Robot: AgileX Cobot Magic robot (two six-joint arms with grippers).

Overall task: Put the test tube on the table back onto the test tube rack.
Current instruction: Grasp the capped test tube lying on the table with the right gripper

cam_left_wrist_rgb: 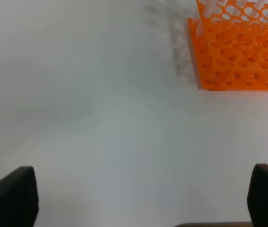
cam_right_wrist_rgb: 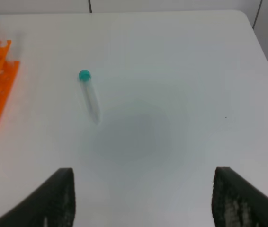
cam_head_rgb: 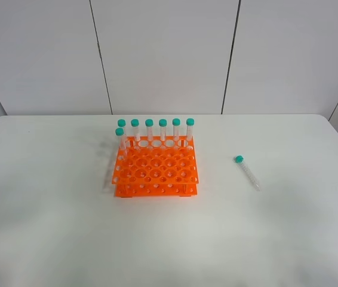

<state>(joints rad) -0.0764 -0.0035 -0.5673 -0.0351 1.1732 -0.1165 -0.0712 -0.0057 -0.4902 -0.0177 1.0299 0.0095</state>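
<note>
"Lying flat on the counter, is that how the test tube is seen?"

"Yes. It is found right of centre in the overhead frame, well apart from the rack. Its green cap is turned toward the upper part of that frame and its tip toward the lower right."

"And where is the rack placed?"

"It is set a little left of centre in the overhead frame. Seven other tubes are held upright in it: six along the back row, and one at the left end of the row in front."

"Is anything held by the left gripper?"

"Nothing is held. Its jaws are spread wide, and only bare counter is seen between them. A corner of the rack is caught in its wrist view."

"And the right gripper?"

"It is only partly open, and nothing is gripped. The test tube is seen in its wrist view, lying clear of both fingers, and an edge of the rack is caught there too."
</note>
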